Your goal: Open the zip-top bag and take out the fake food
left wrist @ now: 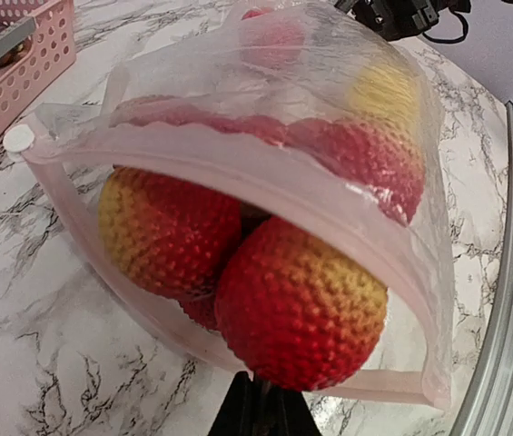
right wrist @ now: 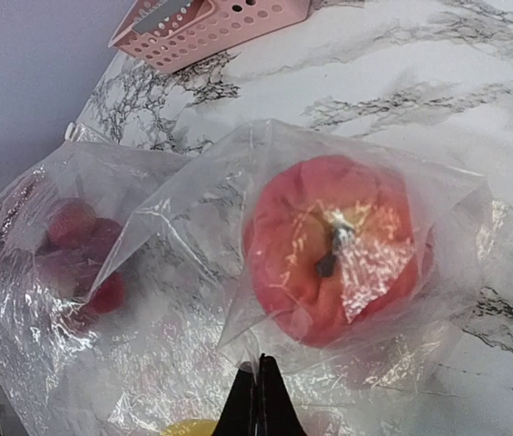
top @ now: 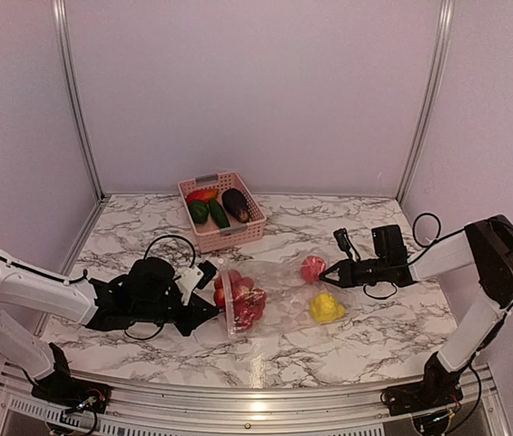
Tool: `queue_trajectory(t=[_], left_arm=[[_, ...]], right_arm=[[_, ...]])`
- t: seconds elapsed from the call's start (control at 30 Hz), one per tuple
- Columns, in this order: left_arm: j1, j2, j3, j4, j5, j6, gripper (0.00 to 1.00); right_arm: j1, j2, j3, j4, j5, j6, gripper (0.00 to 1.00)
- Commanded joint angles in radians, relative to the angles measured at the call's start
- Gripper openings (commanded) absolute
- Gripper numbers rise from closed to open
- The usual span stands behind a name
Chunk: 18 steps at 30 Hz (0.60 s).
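Mid-frame, the crinkly clear zip-top bag [top: 279,292] is pinched at one edge by the right pincer [top: 326,272]; knobbly red balls [left wrist: 301,309] are enclosed, gripped by the left pincer.

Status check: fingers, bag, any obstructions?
Left fingers shut on red ball cluster at zip-top bag's open mouth; right fingers shut on bag's far end. Fake food: three pieces inside, rest in pink basket. Nothing blocking.

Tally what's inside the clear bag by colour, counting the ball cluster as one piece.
Inside the zip-top bag:
Red ball cluster: 1
Pinkish-red round fruit: 1
Yellow lumpy fruit: 1
Total: 3
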Motion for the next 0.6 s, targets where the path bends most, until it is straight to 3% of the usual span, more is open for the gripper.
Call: queue_trajectory(t=[0.0,0.3,0.57], left_arm=[[-0.005,-0.169,-0.072,-0.031,-0.044,-0.085,0.00],[0.003,-0.477,-0.129,-0.177,-0.166,-0.124,0.00],[0.089,-0.565,-0.072,-0.226,-0.181,-0.179,0.00]], right_arm=[[-0.014,-0.015,-0.006,-0.012,0.002,-0.013,0.00],[-0.014,-0.015,-0.009,-0.007,0.000,-0.014,0.00],[-0.014,-0.005,-0.013,0.004,-0.010,-0.011,0.00]])
